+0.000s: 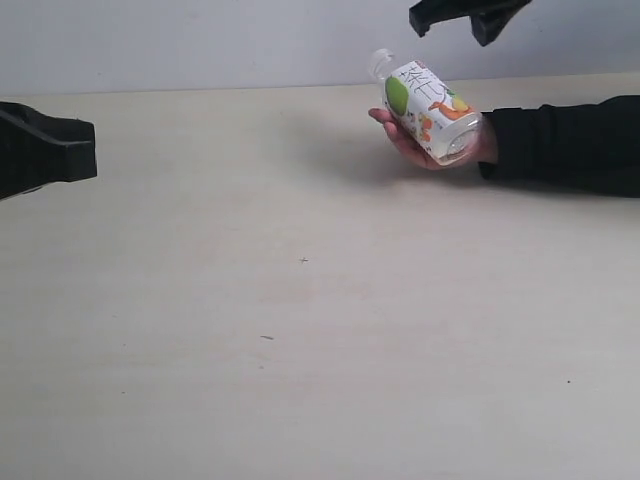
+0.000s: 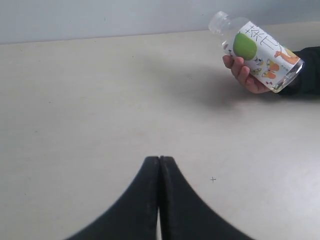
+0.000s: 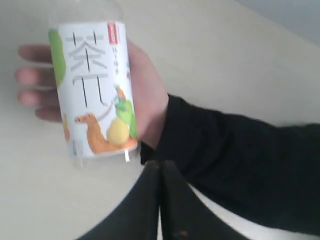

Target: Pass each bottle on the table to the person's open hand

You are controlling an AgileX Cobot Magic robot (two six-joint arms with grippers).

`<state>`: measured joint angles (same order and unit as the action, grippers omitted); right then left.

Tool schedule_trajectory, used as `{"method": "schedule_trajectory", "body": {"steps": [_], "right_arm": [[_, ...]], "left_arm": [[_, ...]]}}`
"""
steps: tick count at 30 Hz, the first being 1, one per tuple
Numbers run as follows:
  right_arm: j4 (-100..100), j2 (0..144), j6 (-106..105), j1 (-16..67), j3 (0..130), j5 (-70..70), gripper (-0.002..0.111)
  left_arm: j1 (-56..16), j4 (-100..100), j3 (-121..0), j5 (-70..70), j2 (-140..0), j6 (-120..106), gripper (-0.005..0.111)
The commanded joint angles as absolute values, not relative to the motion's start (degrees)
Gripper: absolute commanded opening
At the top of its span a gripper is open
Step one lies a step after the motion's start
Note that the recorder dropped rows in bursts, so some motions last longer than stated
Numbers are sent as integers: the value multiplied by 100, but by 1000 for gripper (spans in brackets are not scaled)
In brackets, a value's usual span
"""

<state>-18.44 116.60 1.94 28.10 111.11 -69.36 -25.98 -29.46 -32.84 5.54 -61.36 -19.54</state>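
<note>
One short bottle [image 1: 428, 108] [image 2: 260, 50] [image 3: 92, 87] with a green-apple-and-orange label lies tilted in the person's open hand [image 1: 400, 137] [image 2: 245, 77] [image 3: 145, 95] at the far right of the table [image 1: 300, 330]. My right gripper [image 1: 470, 14] [image 3: 160, 164] hangs shut and empty above the hand and bottle, apart from both. At the left edge, my left gripper [image 1: 85, 150] [image 2: 159, 159] is shut with nothing in it, high over the table. The other bottles are out of view.
The person's black sleeve [image 1: 570, 140] [image 3: 240, 165] reaches in from the right along the table's far side. A pale wall [image 1: 200, 40] rises behind the table. A few tiny dark specks [image 1: 303, 260] mark the tabletop.
</note>
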Motion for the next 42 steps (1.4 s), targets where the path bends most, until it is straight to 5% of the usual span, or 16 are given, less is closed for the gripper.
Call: {"method": "schedule_trajectory", "body": {"steps": [1, 12, 20, 30, 42], "right_arm": [[-1750, 10491, 290, 2655, 9820, -6678, 0], [0, 6337, 403, 2668, 5454, -2926, 0], [719, 3531, 268, 2668, 3459, -2231, 0], [1379, 1474, 316, 2668, 2895, -3155, 0], [1960, 1250, 316, 2668, 2895, -3152, 0]], "left_arm": [[-2590, -2933, -3261, 505, -6103, -1922, 0], [-2590, -2933, -3261, 505, -6103, -1922, 0], [-2590, -2933, -3261, 505, -6103, -1922, 0], [-2590, -2933, -3261, 505, -6103, -1922, 0], [-2590, -2933, -3261, 505, -6103, -1922, 0]]}}
